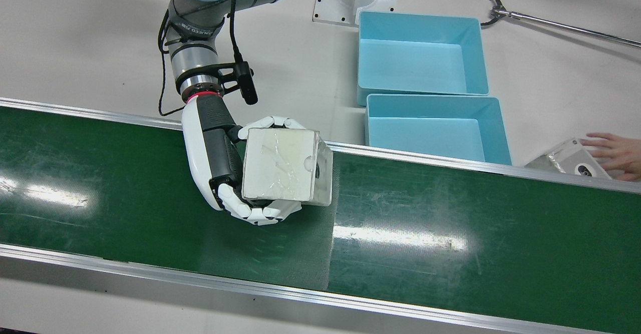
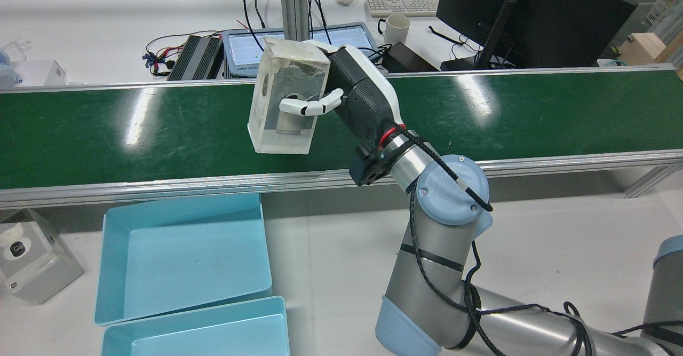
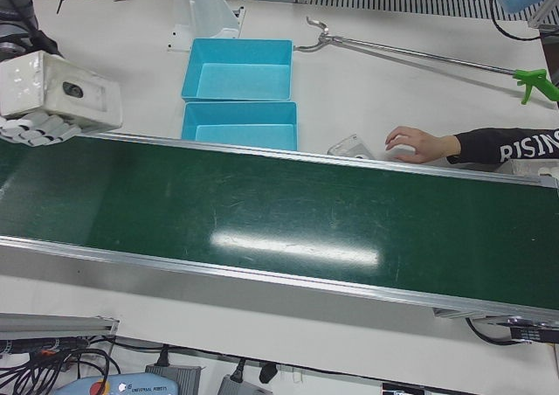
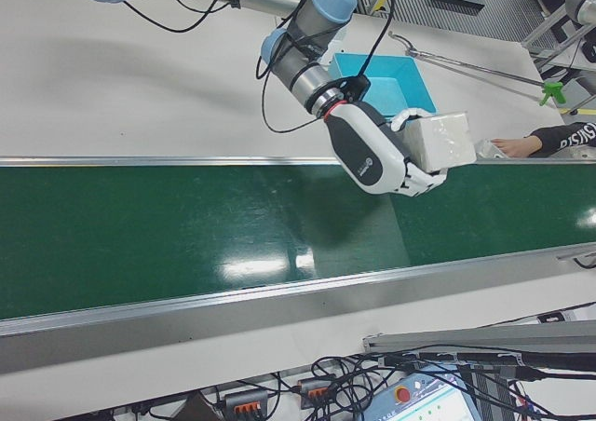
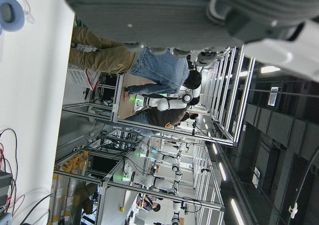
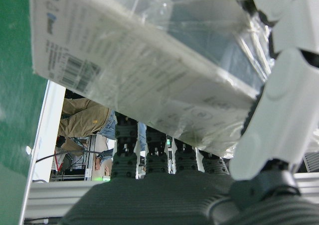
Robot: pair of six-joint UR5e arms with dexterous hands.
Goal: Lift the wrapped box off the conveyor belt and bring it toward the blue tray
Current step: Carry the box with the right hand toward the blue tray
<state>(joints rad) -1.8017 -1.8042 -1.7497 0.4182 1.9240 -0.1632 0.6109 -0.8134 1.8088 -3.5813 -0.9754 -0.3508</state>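
The wrapped box, white under clear film, is held in my right hand above the green conveyor belt. White fingers wrap its near edge and others its far edge. In the rear view the box hangs tilted, clear of the belt, with the hand on its right side. It also shows in the right-front view and the right hand view. Two blue trays stand beyond the belt's far rail, to the view's right of the box. The left hand view shows a grey edge of my left hand and the lab behind.
A person's hand rests on a second wrapped box beside the belt's far rail, right of the trays. A long reacher tool lies on the table behind them. The aluminium belt rail runs between belt and trays.
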